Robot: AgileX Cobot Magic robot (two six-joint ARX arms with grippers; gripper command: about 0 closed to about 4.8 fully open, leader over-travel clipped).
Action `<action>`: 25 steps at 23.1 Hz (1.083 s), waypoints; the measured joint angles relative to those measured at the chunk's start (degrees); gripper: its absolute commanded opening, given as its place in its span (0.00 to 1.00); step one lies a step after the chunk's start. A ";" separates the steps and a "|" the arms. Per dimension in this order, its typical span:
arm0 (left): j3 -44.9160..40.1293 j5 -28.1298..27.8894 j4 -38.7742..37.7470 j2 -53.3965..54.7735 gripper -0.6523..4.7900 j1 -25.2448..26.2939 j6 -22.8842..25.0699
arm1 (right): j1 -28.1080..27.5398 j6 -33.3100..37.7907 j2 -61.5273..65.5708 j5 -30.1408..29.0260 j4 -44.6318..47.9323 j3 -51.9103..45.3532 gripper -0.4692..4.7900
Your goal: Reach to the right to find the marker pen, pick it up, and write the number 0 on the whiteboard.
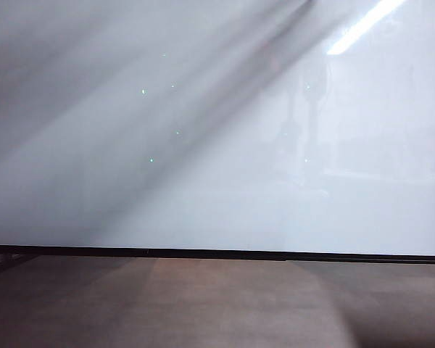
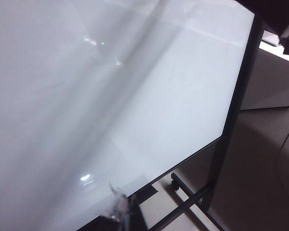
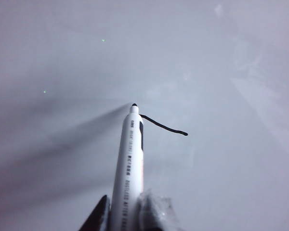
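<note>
Claws differ: my right claw (image 3: 127, 214) clamps the slim white-barrelled marker pen (image 3: 129, 163), tip touching the glossy white black-framed whiteboard (image 3: 231, 183) beside a short black stroke (image 3: 164, 127); my left claw (image 2: 119, 211) hangs near the board's lower edge, shut and empty.

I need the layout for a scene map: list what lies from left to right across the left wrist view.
whiteboard surface, filling most of the picture → its dark upright frame post → bare floor with a thin cable at the far edge. The left gripper, low against the board, overlaps it, so it is left out.
</note>
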 measured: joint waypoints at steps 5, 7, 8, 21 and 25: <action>0.00 0.00 0.00 0.00 0.11 0.00 0.00 | -0.07 0.00 0.02 0.02 0.02 0.00 0.08; 0.00 -0.04 -0.02 0.00 0.11 0.00 0.00 | -0.07 0.00 0.26 0.00 0.37 0.00 0.08; 0.00 -0.02 0.00 0.00 0.11 0.00 0.00 | -0.07 0.00 0.46 -0.02 0.77 0.00 0.08; 0.00 -1.42 -0.11 0.00 0.11 0.00 2.36 | -0.26 -0.02 1.42 -1.16 0.68 -0.02 0.08; 0.00 -1.51 -0.11 0.00 0.11 0.02 2.40 | -0.81 -0.04 1.44 -1.18 0.68 -0.02 0.08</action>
